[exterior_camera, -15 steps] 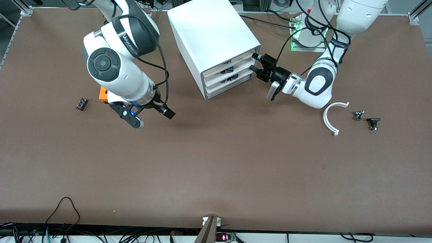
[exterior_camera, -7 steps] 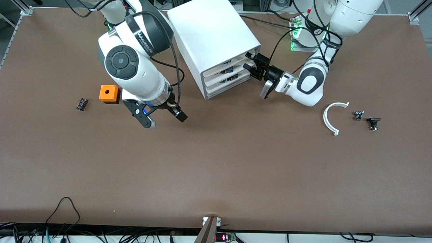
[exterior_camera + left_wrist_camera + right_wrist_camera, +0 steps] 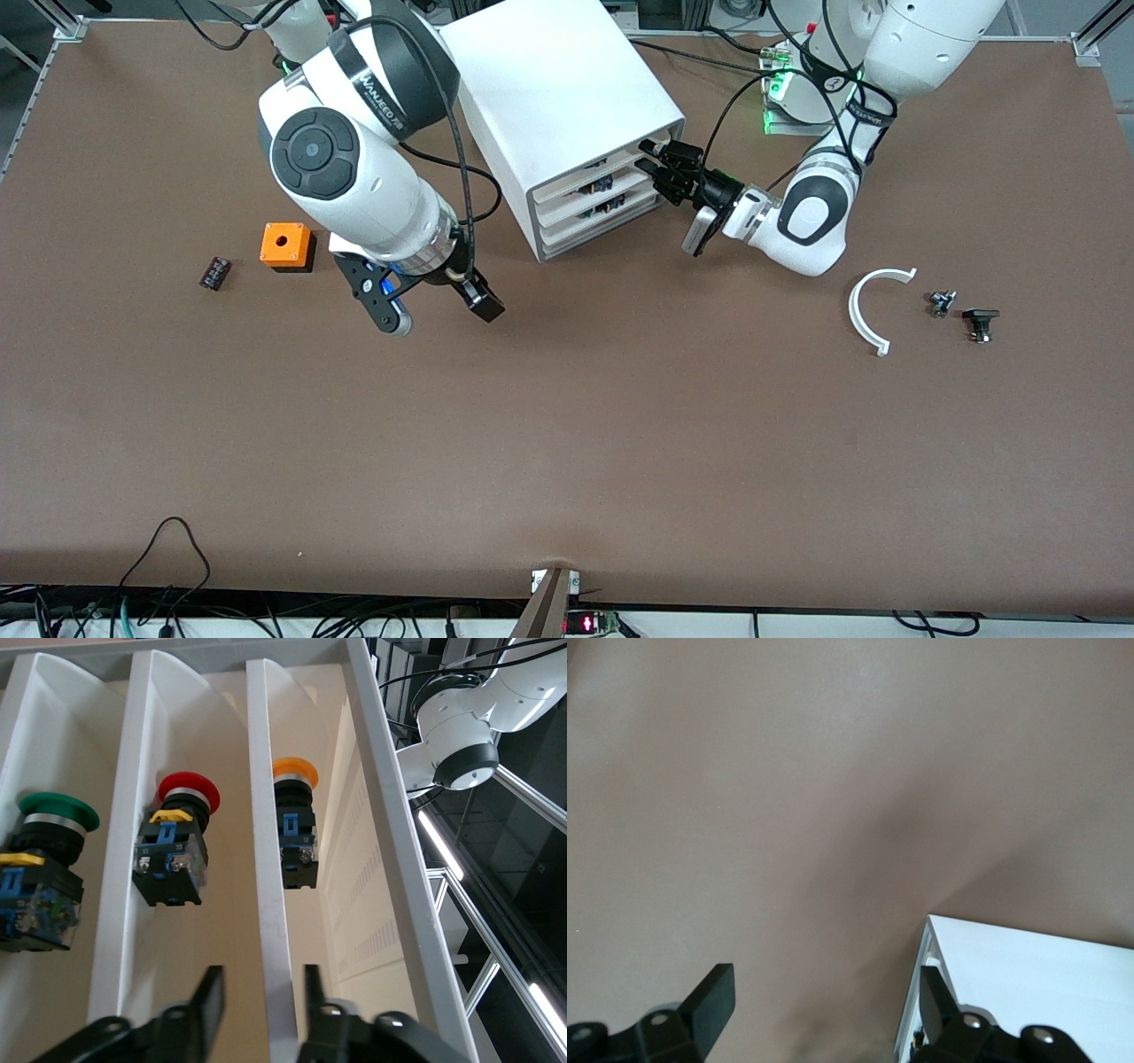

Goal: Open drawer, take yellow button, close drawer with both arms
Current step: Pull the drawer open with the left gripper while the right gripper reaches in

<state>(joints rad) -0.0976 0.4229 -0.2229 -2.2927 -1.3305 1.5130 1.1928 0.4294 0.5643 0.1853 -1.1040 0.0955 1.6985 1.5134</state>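
From the front view I see the cabinet [image 3: 567, 115] standing near the arms' bases, its stacked drawers facing the left arm's end of the table. My left gripper [image 3: 660, 164] is right at the front edge of the top drawer [image 3: 611, 166], fingers closing but still apart around that edge. My right gripper [image 3: 434, 306] hangs over bare table [image 3: 567, 443] beside the cabinet, toward the right arm's end, jaws spread wide with nothing between them. An orange cube [image 3: 285, 245] sits farther toward that end.

In the left wrist view I look straight into the drawers. The button [image 3: 295, 824], orange cap up on its black-and-blue body, lies inside the top drawer, just past my fingertips [image 3: 210, 997], which straddle the drawer's white front wall. A red button [image 3: 182, 846] and a green button [image 3: 40, 868] sit in the lower drawers.

In the right wrist view the fingers [image 3: 713, 992] stand apart over brown table, a cabinet corner beside them.
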